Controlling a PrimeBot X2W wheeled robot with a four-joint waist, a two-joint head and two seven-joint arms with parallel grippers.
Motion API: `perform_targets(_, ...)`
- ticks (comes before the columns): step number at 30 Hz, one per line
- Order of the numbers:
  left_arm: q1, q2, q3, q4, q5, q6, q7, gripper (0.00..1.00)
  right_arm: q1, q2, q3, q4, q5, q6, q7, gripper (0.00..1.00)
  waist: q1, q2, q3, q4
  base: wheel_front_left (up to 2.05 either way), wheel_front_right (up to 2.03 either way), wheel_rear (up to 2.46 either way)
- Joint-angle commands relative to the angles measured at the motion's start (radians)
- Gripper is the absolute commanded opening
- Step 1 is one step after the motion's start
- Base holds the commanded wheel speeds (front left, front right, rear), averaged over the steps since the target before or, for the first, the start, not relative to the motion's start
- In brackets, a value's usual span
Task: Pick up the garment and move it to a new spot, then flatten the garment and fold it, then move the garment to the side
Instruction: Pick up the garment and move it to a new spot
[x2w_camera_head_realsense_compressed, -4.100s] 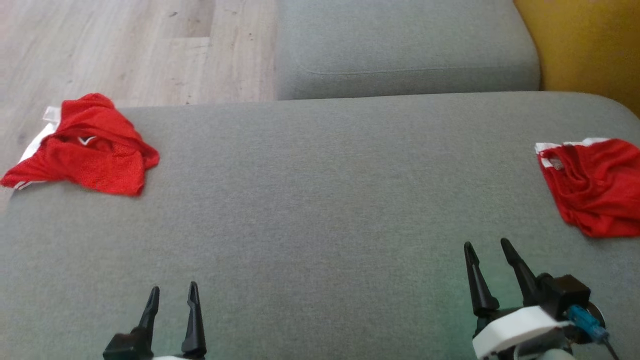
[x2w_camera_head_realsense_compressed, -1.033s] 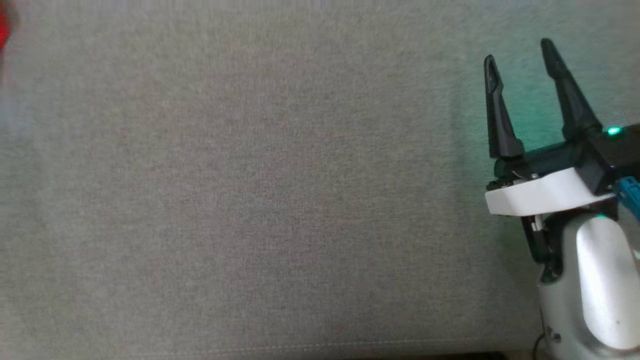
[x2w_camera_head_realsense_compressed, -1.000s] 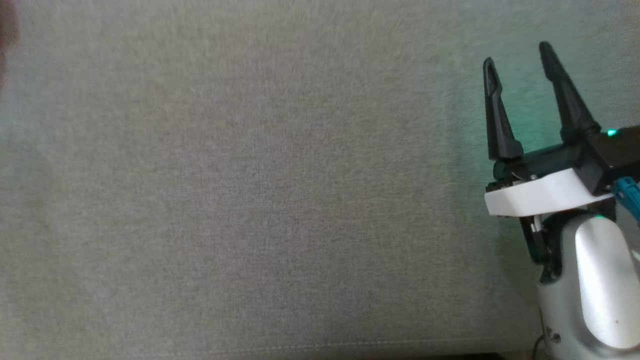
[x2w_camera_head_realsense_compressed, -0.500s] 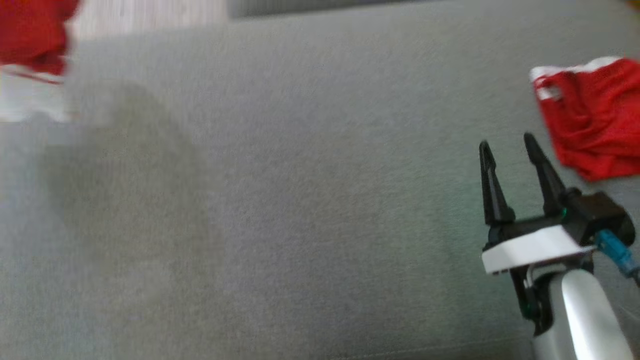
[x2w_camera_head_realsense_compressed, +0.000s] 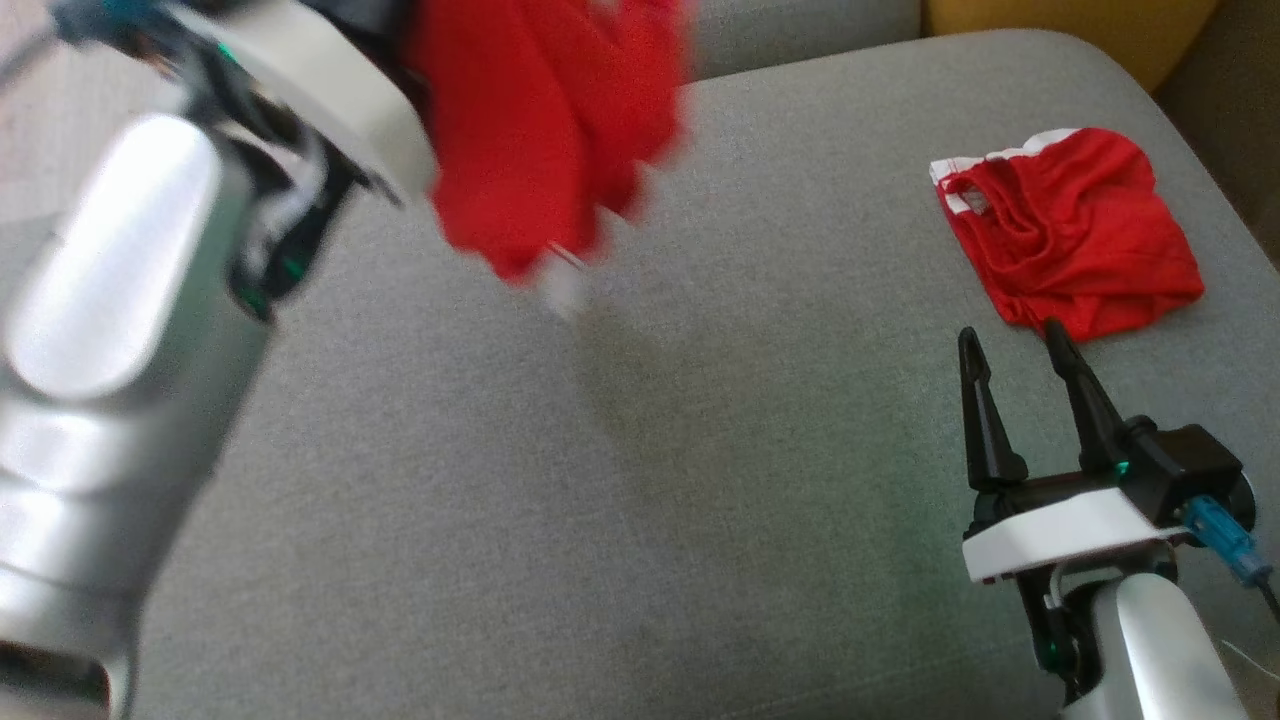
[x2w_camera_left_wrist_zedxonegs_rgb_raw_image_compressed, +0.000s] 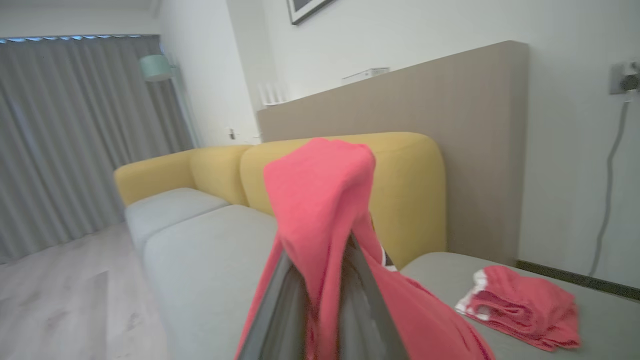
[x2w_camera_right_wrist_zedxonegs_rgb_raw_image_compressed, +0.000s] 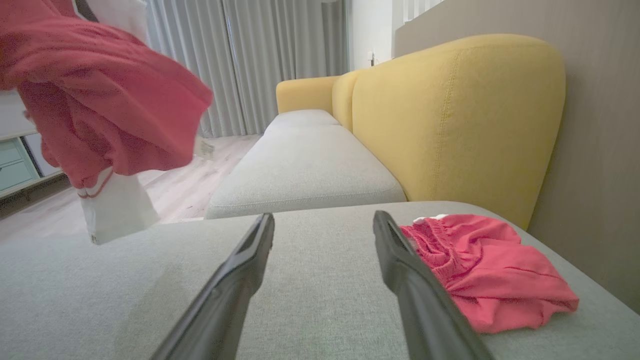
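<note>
A red garment (x2w_camera_head_realsense_compressed: 540, 120) with white trim hangs in the air above the grey sofa seat (x2w_camera_head_realsense_compressed: 620, 480), at the upper left of the head view. My left gripper (x2w_camera_left_wrist_zedxonegs_rgb_raw_image_compressed: 322, 250) is shut on it. The cloth drapes over both fingers (x2w_camera_left_wrist_zedxonegs_rgb_raw_image_compressed: 272, 310) and hides their tips. From the right wrist the same garment (x2w_camera_right_wrist_zedxonegs_rgb_raw_image_compressed: 100, 100) dangles at the upper left, a white trim piece (x2w_camera_right_wrist_zedxonegs_rgb_raw_image_compressed: 115, 205) at its bottom. My right gripper (x2w_camera_head_realsense_compressed: 1015, 340) stands open and holds nothing, low over the seat at the right.
A second red garment (x2w_camera_head_realsense_compressed: 1070, 235) lies bunched on the seat's right end, just beyond my right fingertips. Yellow sofa backrest (x2w_camera_right_wrist_zedxonegs_rgb_raw_image_compressed: 450, 115) rises behind it. Another grey cushion (x2w_camera_right_wrist_zedxonegs_rgb_raw_image_compressed: 300, 170) lies further back, wood floor (x2w_camera_left_wrist_zedxonegs_rgb_raw_image_compressed: 60, 300) to the left.
The head camera has swung up and around. My left arm has come into view carrying the red garment, lifted off the seat's left edge. The right gripper stays open.
</note>
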Motion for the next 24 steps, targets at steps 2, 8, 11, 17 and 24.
perform_targets(2, -0.008, 0.033, 0.026, -0.061, -0.014, -0.004, 0.001, 0.00, -0.012, -0.002, 0.021, -0.027, 0.008, 0.004, -0.012, 1.00, 0.0001, -0.0001, 0.018, -0.010, 0.00, 0.00, 0.00)
perform_targets(8, 0.068, 0.076, -0.059, -0.049, 0.009, -0.015, -0.023, 0.00, -0.044, -0.002, 0.056, -0.009, 0.028, 0.004, -0.033, 1.00, 0.0001, -0.0001, 0.097, -0.047, 0.00, 0.00, 0.00)
perform_targets(11, 0.071, 0.119, -0.122, 0.034, 0.060, -0.018, -0.066, 0.00, -0.069, -0.002, 0.076, 0.005, 0.042, 0.004, -0.045, 1.00, 0.0001, -0.0001, 0.143, -0.069, 0.00, 0.00, 0.00)
perform_targets(17, 0.060, 0.138, -0.157, 0.260, 0.095, -0.019, -0.197, 0.31, -0.113, -0.002, 0.098, 0.044, 0.059, 0.004, -0.074, 1.00, 0.0001, -0.0001, 0.217, -0.098, 0.00, 0.00, 0.00)
perform_targets(24, 0.041, 0.088, -0.130, 0.469, 0.060, -0.019, -0.307, 1.00, -0.138, -0.002, 0.087, 0.089, 0.055, 0.004, -0.097, 1.00, 0.0001, -0.0001, 0.216, -0.071, 0.00, 0.00, 0.00)
